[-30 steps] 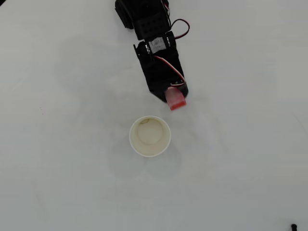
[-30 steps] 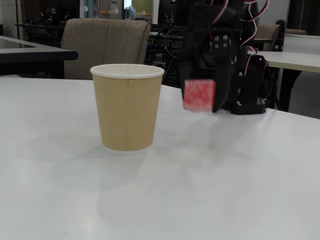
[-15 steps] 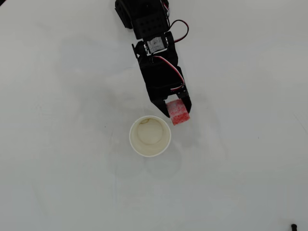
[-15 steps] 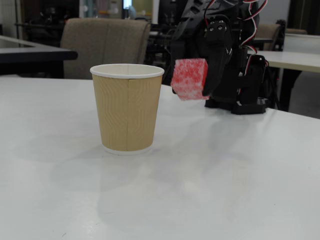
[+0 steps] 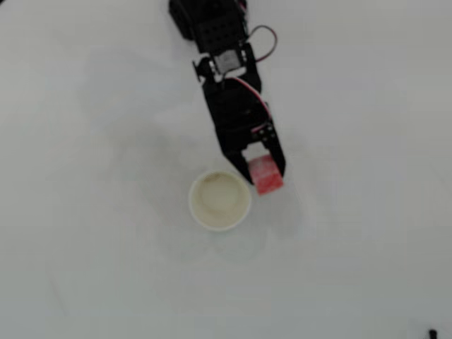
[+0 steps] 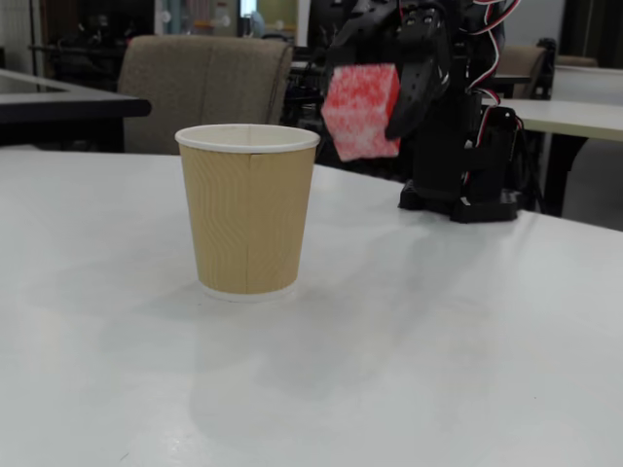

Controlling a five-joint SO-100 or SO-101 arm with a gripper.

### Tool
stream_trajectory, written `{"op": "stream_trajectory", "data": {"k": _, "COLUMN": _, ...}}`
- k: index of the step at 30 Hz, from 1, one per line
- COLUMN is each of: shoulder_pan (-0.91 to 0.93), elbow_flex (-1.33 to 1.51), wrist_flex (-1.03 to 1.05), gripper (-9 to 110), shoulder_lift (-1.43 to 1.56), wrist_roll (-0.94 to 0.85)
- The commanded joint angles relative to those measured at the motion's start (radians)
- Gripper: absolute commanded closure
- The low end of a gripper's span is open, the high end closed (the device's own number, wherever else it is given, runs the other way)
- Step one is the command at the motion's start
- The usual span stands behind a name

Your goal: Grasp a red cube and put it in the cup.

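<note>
The red cube (image 5: 265,176) is pink-red with whitish speckles and sits between the fingers of my gripper (image 5: 260,169), which is shut on it. It hangs in the air just right of the cup (image 5: 219,200), close to the rim but outside it. The cup's cream inside is empty. In the fixed view the cube (image 6: 360,110) is held at about rim height and a little above, to the right of and behind the cup (image 6: 248,214), which has a tan ribbed wall and a white rim. The gripper (image 6: 375,97) reaches down from the black arm.
The black arm base (image 6: 467,165) stands on the white table behind the cup. A padded chair (image 6: 204,83) and other tables lie beyond the table's far edge. A small dark object (image 5: 432,333) sits at the overhead view's bottom right corner.
</note>
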Motion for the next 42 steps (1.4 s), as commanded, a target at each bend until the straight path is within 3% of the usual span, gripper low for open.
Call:
{"op": "stream_trajectory", "data": {"k": 1, "shoulder_pan": -0.029, "elbow_flex": -0.048, "wrist_flex": -0.032, "gripper": 91, "shoulder_lift": 0.051, "wrist_roll": 0.005}}
{"op": "stream_trajectory", "data": {"k": 22, "shoulder_pan": -0.117, "elbow_flex": -0.057, "wrist_flex": -0.002, "gripper": 92, "shoulder_lift": 0.061, "wrist_roll": 0.005}}
{"op": "stream_trajectory", "data": {"k": 42, "shoulder_pan": 0.097, "elbow_flex": -0.120, "wrist_flex": -0.014, "gripper": 92, "shoulder_lift": 0.034, "wrist_roll": 0.009}}
